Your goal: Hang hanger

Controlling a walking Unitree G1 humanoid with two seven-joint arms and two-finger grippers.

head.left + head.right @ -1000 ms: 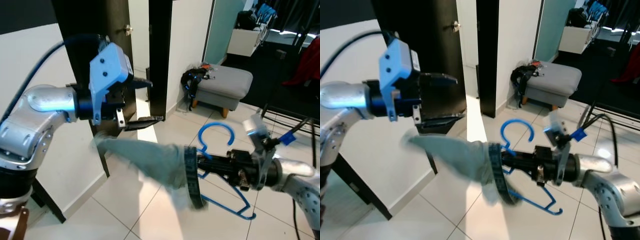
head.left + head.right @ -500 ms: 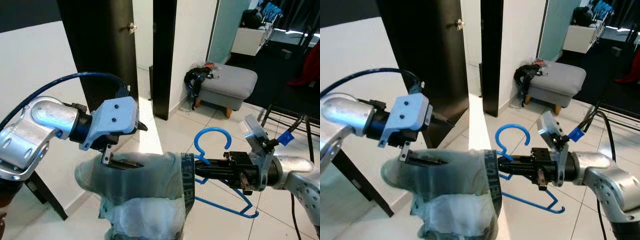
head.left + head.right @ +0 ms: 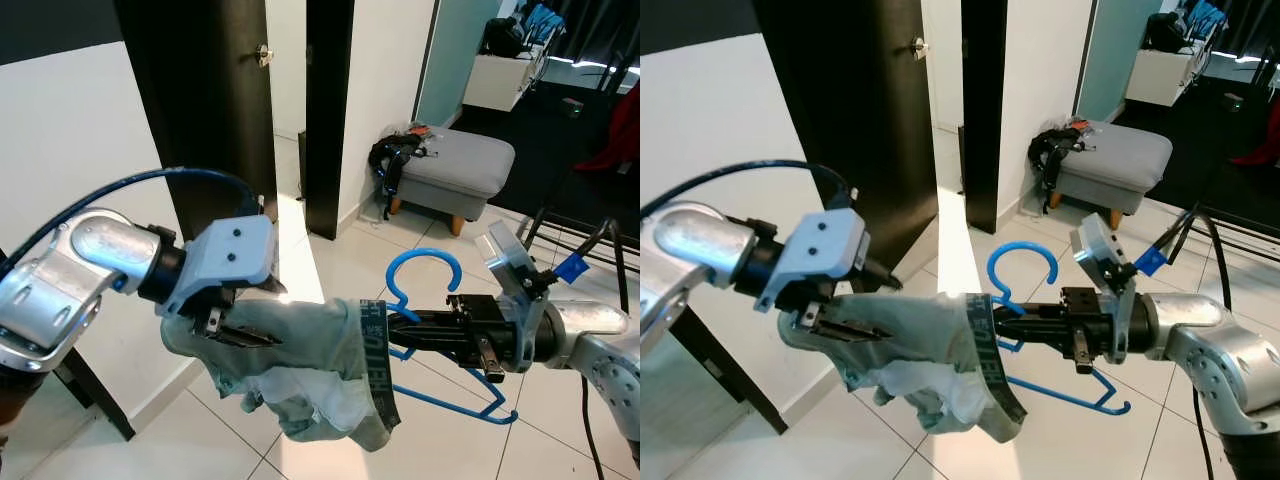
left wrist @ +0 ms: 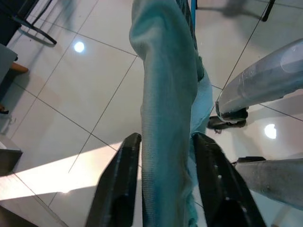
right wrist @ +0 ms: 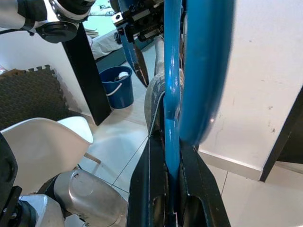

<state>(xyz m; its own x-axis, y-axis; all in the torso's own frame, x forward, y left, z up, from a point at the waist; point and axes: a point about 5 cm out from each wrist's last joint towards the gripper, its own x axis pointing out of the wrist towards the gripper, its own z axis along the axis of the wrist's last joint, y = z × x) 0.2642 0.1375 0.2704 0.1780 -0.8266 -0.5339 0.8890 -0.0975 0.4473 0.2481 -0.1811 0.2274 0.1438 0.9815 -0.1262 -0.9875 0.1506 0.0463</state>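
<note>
step: still dressing the hanger, not hanging yet. right gripper is clamped on its blue frame, held mid-air over the floor. left gripper is open around the teal garment, stretched over one hanger arm. next: seat the cloth evenly, then carry it to a rail. vs 0.5 s ago: cloth bunched higher, left gripper sits closer to the hanger.

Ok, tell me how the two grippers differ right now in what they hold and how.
The left gripper is open around soft pale green fabric, the garment; the right gripper clamps the rigid blue plastic hanger. The left gripper's black fingers straddle a fold of cloth; the right gripper's fingers close on a thin bar. Only the right one is shut on its load; both are held above the tiled floor, facing each other.
</note>
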